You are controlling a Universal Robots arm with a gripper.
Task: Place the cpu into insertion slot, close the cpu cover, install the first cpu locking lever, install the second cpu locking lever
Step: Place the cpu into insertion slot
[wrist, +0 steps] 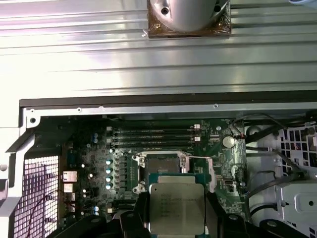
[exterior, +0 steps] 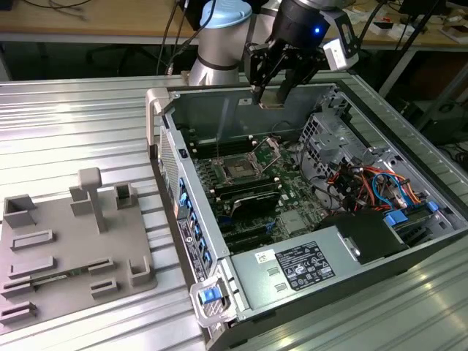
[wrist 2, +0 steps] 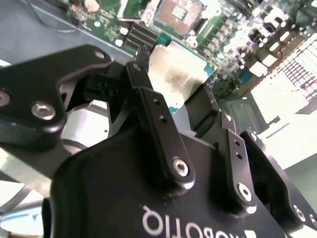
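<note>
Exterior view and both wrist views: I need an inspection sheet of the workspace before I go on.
Surface: ribbed metal table, with the open computer case lying on it.
Job's things: cpu held above the motherboard; insertion slot empty; cpu cover appears raised at the slot's edge.
Clutter: grey fixture tray at the exterior view's left.
Grippers: gripper shut on the cpu, above the case.
Cables: red, blue and orange wire bundle inside the case, apart from the slot.
Surroundings: wooden bench behind the table; power-supply box in the case.
</note>
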